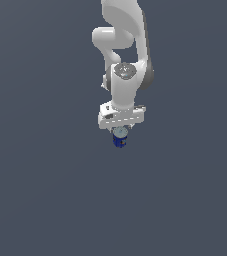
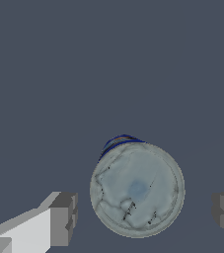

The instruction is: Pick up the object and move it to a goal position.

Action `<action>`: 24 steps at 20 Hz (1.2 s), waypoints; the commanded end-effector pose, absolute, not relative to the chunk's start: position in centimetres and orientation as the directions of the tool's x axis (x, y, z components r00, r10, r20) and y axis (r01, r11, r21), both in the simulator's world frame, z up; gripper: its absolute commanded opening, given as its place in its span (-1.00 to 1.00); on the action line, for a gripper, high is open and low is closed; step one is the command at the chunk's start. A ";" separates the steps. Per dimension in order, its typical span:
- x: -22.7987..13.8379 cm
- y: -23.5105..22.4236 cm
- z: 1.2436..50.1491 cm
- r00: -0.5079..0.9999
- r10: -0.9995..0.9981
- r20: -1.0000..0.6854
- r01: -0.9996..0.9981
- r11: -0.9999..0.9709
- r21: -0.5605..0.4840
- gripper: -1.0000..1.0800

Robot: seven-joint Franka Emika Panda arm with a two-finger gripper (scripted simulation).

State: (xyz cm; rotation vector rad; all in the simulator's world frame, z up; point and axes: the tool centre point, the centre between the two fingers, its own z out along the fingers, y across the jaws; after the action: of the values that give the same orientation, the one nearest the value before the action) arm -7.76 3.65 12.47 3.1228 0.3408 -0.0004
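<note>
A flat, plain slate-grey surface (image 1: pixel 45 200) fills both views, with no walls or edges showing. There is one white arm (image 1: pixel 127 50), one gripper (image 2: pixel 143 210) and one can (image 2: pixel 137 190). The can stands upright, long axis vertical, its pale silvery top facing the wrist camera and its dark blue side showing just below the gripper in the exterior view. The grey fingertips (image 2: pixel 64 217) are spread, either side of the can with gaps, not touching it

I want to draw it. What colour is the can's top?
Pale silvery grey, on the can; the wrist view shows it best.
</note>
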 end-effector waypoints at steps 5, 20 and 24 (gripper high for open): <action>-7.8 3.6 11.3 0.976 0.216 0.000 0.216 -0.976 0.000 0.92; -7.9 3.7 7.4 0.976 0.218 0.000 0.218 -0.976 0.000 -1.00; -7.9 3.7 7.4 0.976 0.218 0.000 0.218 -0.976 0.000 -1.00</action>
State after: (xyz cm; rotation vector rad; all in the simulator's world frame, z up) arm -7.95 3.64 7.54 3.1226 0.3440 -0.0003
